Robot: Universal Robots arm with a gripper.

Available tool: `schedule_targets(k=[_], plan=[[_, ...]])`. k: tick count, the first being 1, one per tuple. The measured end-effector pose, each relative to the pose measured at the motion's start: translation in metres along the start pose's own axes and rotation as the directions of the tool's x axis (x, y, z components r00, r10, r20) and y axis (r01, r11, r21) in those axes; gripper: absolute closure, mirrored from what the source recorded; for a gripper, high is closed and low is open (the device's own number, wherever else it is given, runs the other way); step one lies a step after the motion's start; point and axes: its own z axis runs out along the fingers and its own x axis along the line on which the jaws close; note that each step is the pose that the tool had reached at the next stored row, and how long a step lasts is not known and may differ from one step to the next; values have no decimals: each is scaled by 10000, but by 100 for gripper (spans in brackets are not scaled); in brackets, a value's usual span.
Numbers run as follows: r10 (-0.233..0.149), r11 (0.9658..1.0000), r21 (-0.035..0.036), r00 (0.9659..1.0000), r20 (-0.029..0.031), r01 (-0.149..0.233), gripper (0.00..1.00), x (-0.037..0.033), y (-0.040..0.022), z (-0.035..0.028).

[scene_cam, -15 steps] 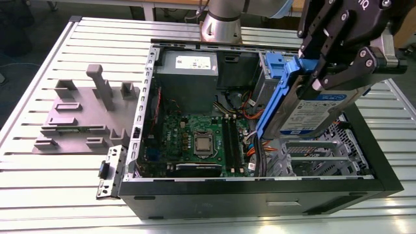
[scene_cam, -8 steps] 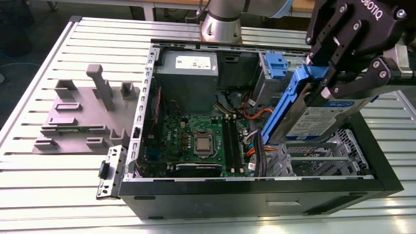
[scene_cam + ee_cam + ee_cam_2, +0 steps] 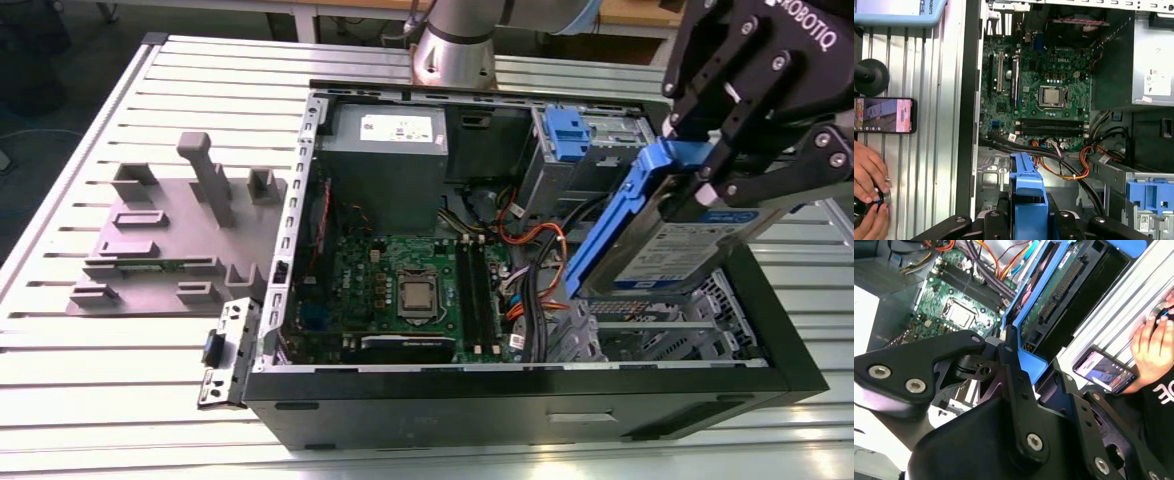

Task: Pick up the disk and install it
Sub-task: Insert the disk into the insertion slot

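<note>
— One open computer case (image 3: 534, 400) sits on the surface (image 3: 80, 330). From the exterior view's left we pass the grey fixture (image 3: 160, 240), then the motherboard (image 3: 400, 285), then the disk (image 3: 667, 245). It's tilted, with its lower end inside the case at the far right.
— And the gripper (image 3: 701, 165)?
— Fingers clenched on the disk's blue rail, we'd say. For a clean install we'd want it squared to the drive cage (image 3: 654, 335) and clear of the orange cables (image 3: 527, 235).
— What can't we make out?
— The slot beneath the disk is hidden, so we can't tell whether it touches the cage.
</note>
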Motion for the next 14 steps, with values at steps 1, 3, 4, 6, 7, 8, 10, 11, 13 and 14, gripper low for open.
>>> schedule_targets(k=[1, 3, 4, 6, 7, 8, 10, 11, 13, 14], plan=[[1, 10000, 0, 10000, 0, -1, 64, 0, -23, 4], [1, 10000, 0, 10000, 1, -1, 64, 2, -66, 14], [1, 10000, 0, 10000, 1, -1, 64, 3, -87, 22], [0, 10000, 0, 10000, 2, 0, 64, 5, -122, 36], [1, 10000, 0, 10000, 1, -1, 64, 6, -133, 43], [1, 10000, 0, 10000, -4, -1, 64, 6, -142, 47], [4, 10000, 0, 10000, -11, -4, 64, 9, -157, 57], [5, 10000, 0, 10000, -11, -5, 64, 12, -164, 63], [8, 10000, 0, 10000, -14, -8, 64, 16, -179, 75], [9, 10000, 0, 10000, -17, -9, 64, 17, -185, 81]])
